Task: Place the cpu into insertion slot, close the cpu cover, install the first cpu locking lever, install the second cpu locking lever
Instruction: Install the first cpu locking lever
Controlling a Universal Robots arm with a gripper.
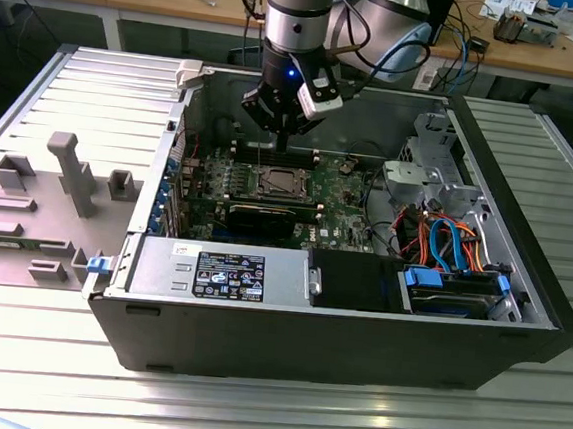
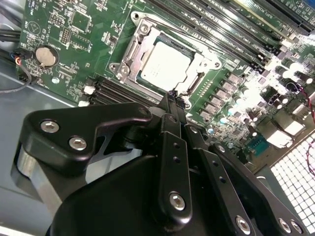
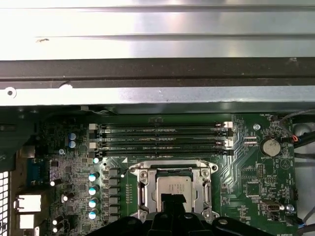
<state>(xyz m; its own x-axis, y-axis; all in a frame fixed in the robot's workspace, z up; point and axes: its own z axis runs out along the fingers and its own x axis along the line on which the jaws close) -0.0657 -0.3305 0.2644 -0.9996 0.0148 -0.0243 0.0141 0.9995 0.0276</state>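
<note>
Cpu [image 2: 165, 66] position: seated flat in the insertion slot [image 2: 192, 86], metal top facing up, directly beneath the gripper [image 2: 172, 96].

Tool state: the gripper's two fingers are pressed together at the tips. Nothing is visible pinched between them.

Critical relation: in both wrist views the fingertips hang over the edge of the slot, just above it. In the exterior view the arm stands upright over the slot. The cpu therefore lies straight down the tool's own axis, with no sideways offset to speak of. The chip is square, so it has no long axis. Its edges run parallel to the memory slots [image 3: 162, 140].

Around the slot: the cpu cover [image 2: 129, 53] lies down as a silver frame about the chip. One wire lever [image 2: 177, 37] runs along the slot's edge on the memory-slot side. Whether it is latched cannot be judged. A coin battery [image 3: 269, 146] sits well apart from the slot, on the same board.

Count: one gripper, one cpu, one slot, one cover, one lever traced, one battery.
</note>
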